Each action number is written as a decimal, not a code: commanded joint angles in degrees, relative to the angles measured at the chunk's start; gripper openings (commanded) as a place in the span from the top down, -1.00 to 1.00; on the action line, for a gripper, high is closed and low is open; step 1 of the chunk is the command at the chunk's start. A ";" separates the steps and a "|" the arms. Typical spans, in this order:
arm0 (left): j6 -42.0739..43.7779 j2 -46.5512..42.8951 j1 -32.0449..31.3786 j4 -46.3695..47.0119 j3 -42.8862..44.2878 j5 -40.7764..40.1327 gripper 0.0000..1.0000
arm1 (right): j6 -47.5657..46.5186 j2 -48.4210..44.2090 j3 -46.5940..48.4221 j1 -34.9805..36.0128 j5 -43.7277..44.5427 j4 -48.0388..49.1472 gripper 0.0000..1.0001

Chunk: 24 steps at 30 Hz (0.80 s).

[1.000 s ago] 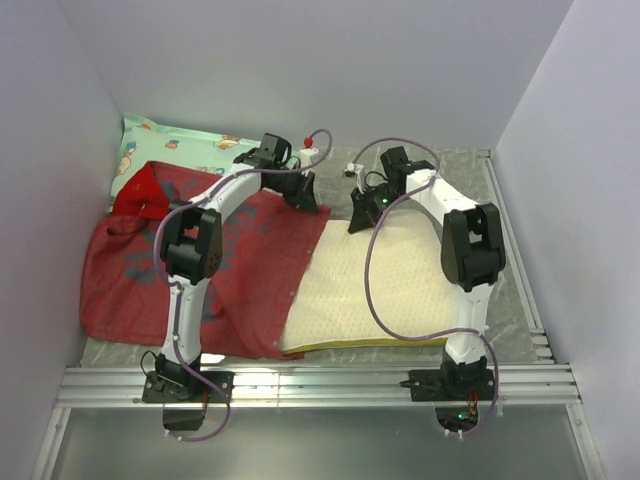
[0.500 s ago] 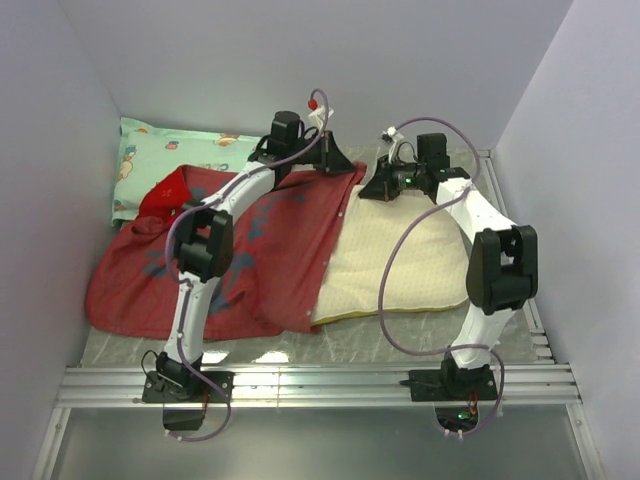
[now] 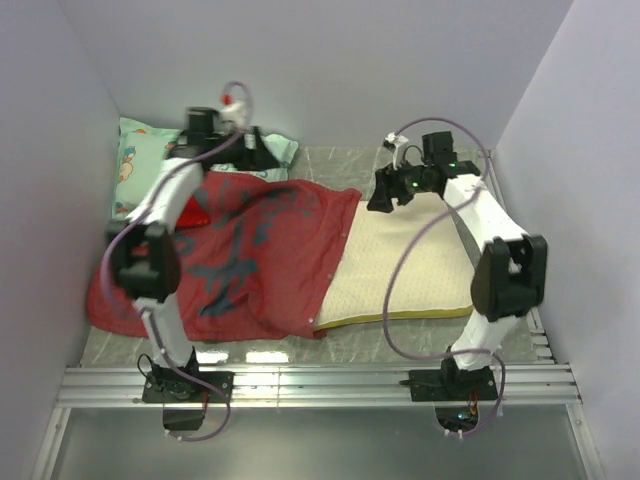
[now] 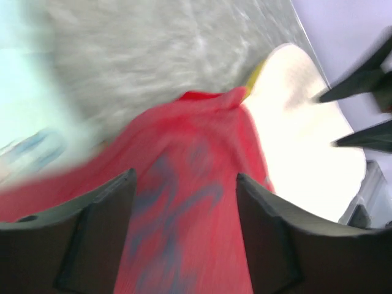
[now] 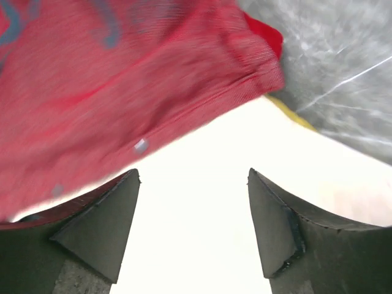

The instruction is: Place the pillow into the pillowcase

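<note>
The red pillowcase [image 3: 235, 260] lies spread on the left, dull face with grey blotches up. Its right edge lies over the left end of the cream pillow [image 3: 415, 260], whose yellow band shows along the near side. My left gripper [image 3: 262, 155] hovers open past the case's far edge, holding nothing. In the left wrist view, blurred red pillowcase [image 4: 184, 233] shows between the left gripper's [image 4: 184, 184] dark fingers [image 4: 101, 236], and the pillow [image 4: 300, 147] lies beyond. My right gripper [image 5: 193, 177] stands open over the pillow [image 5: 196, 245], near the pillowcase hem [image 5: 122, 92]; from above, this right gripper [image 3: 382, 192] is at the pillow's far left corner.
A mint-green printed pillow [image 3: 135, 165] lies at the back left corner against the walls. Grey marbled table [image 3: 340, 165] shows behind the bedding. White walls close in on three sides, and a metal rail [image 3: 320, 385] runs along the near edge.
Both grippers have opened and let go of the pillowcase's far edge. The left arm swung back and left toward the green pillow. The case now lies flatter over the pillow's left end.
</note>
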 commanded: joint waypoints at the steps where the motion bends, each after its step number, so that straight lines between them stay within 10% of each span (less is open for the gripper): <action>1: 12.34 -17.46 6.33 -11.28 -5.64 4.31 -0.46 | -16.72 -12.89 0.16 1.23 1.97 -16.20 -0.59; 10: 22.56 -37.59 8.90 -22.60 -26.01 10.21 -0.53 | -20.39 -30.65 -24.61 26.00 17.35 -11.28 -0.79; 18: 36.40 -56.75 8.90 -26.61 -37.04 6.61 -0.54 | -13.52 -21.11 -30.43 36.57 20.26 0.87 -0.84; 24: 55.85 -61.77 5.39 -41.39 -42.83 -0.59 -0.43 | -12.55 -10.89 -28.24 36.66 19.73 6.59 -0.27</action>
